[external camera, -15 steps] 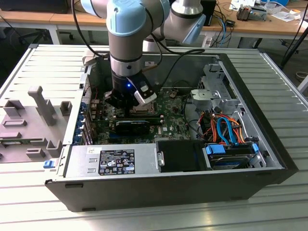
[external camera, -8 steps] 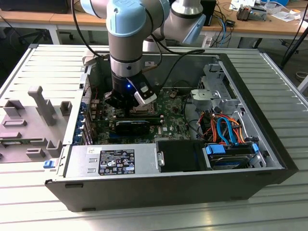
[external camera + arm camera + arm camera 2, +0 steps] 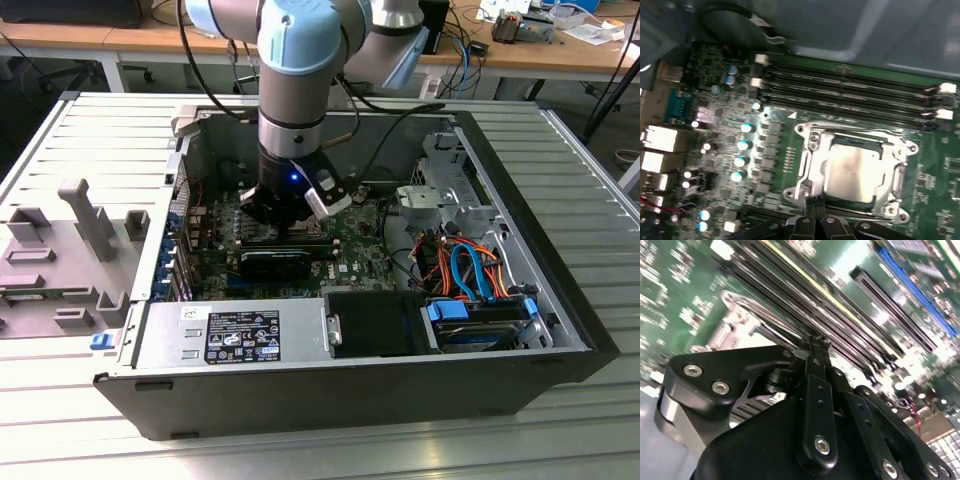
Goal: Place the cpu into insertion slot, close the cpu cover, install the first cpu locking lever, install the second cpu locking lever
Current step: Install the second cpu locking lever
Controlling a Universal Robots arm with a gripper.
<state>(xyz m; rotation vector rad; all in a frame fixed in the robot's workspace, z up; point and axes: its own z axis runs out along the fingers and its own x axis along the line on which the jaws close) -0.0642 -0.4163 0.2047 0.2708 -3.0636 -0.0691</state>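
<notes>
Pale blue and grey arm dropped almost straight down from above into an open computer case (image 3: 560,330) lying on its side on a slatted metal table (image 3: 90,130), wrist vertical. Black gripper (image 3: 283,222) low over the green motherboard (image 3: 365,255), in the half of the case toward the exterior view's left, a small blue light lit on the wrist.

In both wrist views, fingers (image 3: 815,357) pressed together to a narrow tip, nothing visible between them. In the first wrist view, gripper (image 3: 815,202) tip at the edge of the insertion slot (image 3: 812,165), touching or just over the silvery frame; contact not clear.

Cpu (image 3: 852,172) seated in the socket, its dull metal lid showing through the central cut-out. Cpu cover (image 3: 892,187) lying flat around it, closed down on the socket. Thin wire locking lever (image 3: 840,127) running along the side of the frame next to the memory slots (image 3: 850,95); whether latched cannot be told.

Long narrow black memory slots just beside the socket on one side, rows of small silvery capacitors (image 3: 742,145) on another. In the exterior view, a silvery metal box with a black label (image 3: 240,335) along the near wall, a grey perforated drive cage (image 3: 450,190) toward the exterior view's right, orange and blue cables (image 3: 470,270) beside it, well apart from the gripper. Grey plastic brackets (image 3: 85,215) on the table at the exterior view's left, outside the case.
</notes>
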